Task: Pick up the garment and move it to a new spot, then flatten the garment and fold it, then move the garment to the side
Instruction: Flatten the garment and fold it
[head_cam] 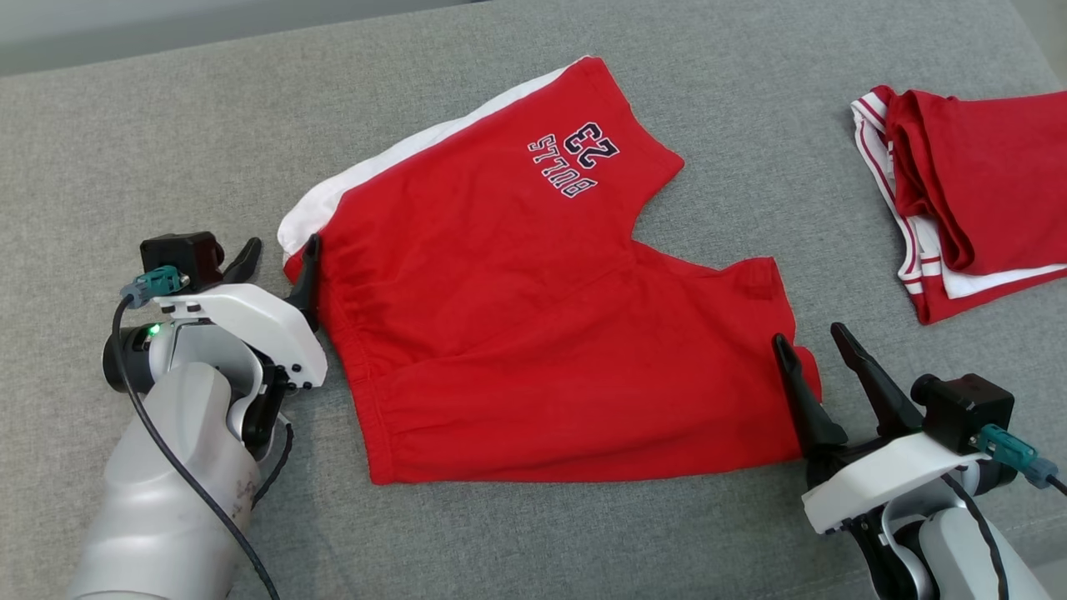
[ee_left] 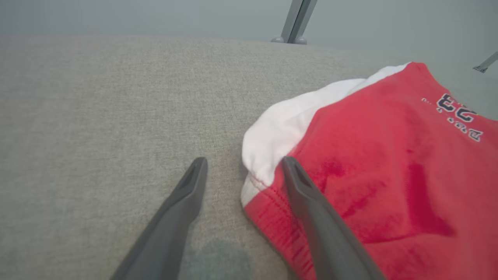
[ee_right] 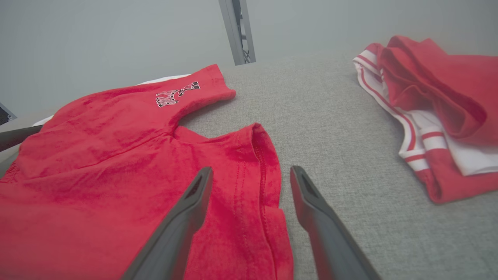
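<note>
The red shorts [head_cam: 517, 333] lie spread flat and unfolded on the table [head_cam: 167, 125], between the two grippers. The left gripper [head_cam: 282, 246] stands wide open astride the waistband corner, and the right gripper [head_cam: 809, 335], equally wide, is astride a leg hem; neither holds anything. Moving and flattening look done, while folding and setting aside remain.

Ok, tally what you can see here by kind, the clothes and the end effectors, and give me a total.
Red shorts, laid flat: 1
Folded red-and-white bundle: 1
End effectors: 2, the left end effector and the right end effector, both open
Total: 4
</note>
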